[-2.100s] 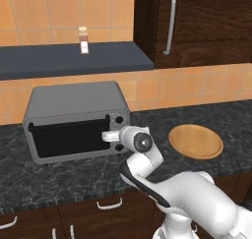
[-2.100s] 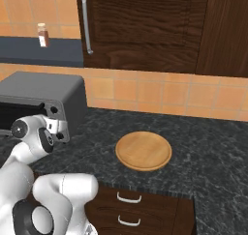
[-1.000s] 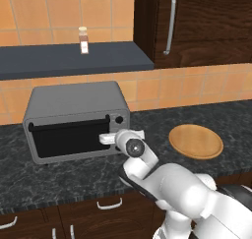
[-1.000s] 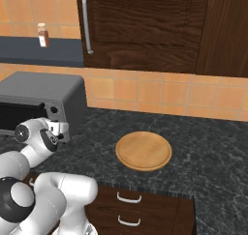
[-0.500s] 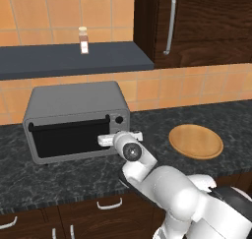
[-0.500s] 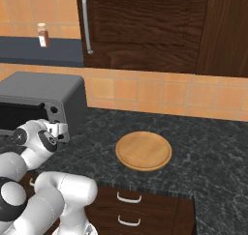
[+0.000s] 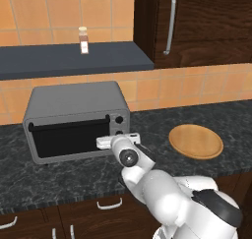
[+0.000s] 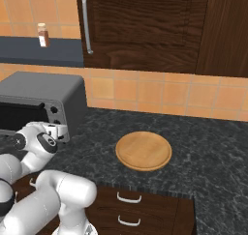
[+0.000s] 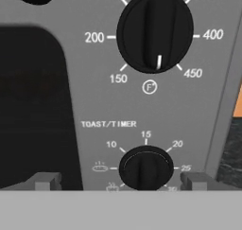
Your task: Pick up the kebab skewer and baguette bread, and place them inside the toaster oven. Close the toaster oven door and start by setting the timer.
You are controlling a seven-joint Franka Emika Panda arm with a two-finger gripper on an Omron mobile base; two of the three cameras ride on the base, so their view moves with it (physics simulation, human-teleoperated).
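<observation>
- Timer step, by my judgement: my tool (image 9: 120, 181) stands wide open and empty, its tips either side of the timer knob (image 9: 145, 168) straight ahead.
- The oven (image 7: 74, 119) is right in front of my tool on the table (image 7: 197, 120); its door (image 7: 69, 137) looks shut.
- The temperature knob (image 9: 154, 31) sits above.
- Next I would ease forward, close on the lower knob and twist.
- Skewer and bread: I cannot tell where they are.
</observation>
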